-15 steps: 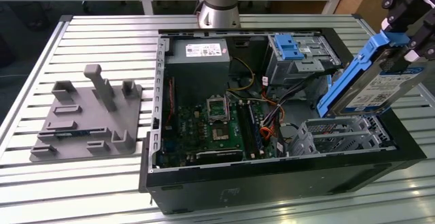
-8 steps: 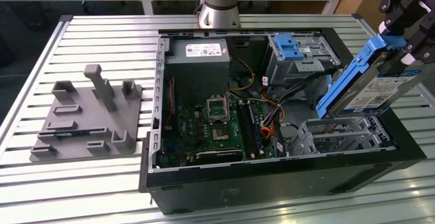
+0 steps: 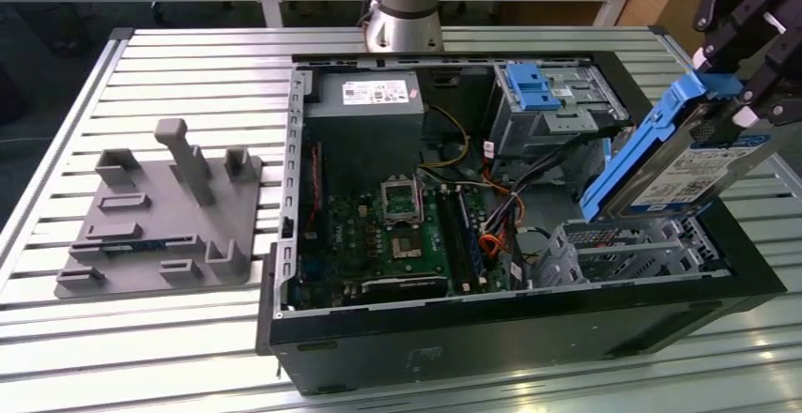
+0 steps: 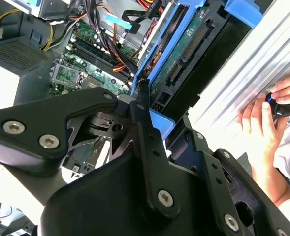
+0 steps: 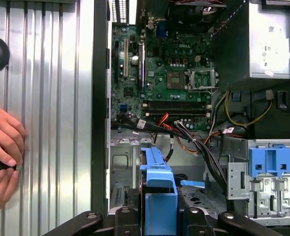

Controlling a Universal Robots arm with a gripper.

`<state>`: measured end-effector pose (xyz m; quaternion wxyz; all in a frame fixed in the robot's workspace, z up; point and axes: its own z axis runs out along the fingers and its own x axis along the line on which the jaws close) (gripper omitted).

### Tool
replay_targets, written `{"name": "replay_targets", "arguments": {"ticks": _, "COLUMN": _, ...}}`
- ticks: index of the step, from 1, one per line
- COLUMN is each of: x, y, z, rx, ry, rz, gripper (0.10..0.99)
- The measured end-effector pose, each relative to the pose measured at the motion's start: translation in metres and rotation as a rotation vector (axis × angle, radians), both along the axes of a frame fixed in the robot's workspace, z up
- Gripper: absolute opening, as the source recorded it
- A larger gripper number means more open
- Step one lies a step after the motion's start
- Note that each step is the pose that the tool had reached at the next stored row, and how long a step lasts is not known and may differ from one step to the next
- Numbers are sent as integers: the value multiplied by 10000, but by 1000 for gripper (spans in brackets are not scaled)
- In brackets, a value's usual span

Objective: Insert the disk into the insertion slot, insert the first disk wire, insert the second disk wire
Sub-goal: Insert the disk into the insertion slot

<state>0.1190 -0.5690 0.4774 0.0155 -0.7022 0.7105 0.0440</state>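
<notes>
The gripper (image 3: 749, 101) was clamped tight on the disk (image 3: 683, 164), up at the right edge of the exterior view. Disk hung tilted, its lower end just above the insertion slot (image 3: 626, 249) in the lower-right corner of the case (image 3: 501, 324), not in yet. A person's hand (image 5: 1, 142) was over the slatted table (image 3: 188, 84).

The exterior view sits high and back, looking down at an angle over the whole open computer case (image 3: 501, 324) on the slatted table (image 3: 188, 66). The first wrist view stares straight down along the disk (image 5: 159, 196) into the case, motherboard (image 5: 169, 73) dead ahead. The second wrist view is tucked tight behind the gripper (image 4: 141, 101), peering slantwise past the disk. All three catch the motherboard; both wrist views catch a person's hand (image 5: 2, 142).
</notes>
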Motion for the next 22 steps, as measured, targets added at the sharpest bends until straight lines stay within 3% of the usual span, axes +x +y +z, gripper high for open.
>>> {"name": "replay_targets", "arguments": {"ticks": 22, "x": 7, "y": 0, "z": -138, "rx": 0, "ry": 2, "rz": 138, "gripper": 365}}
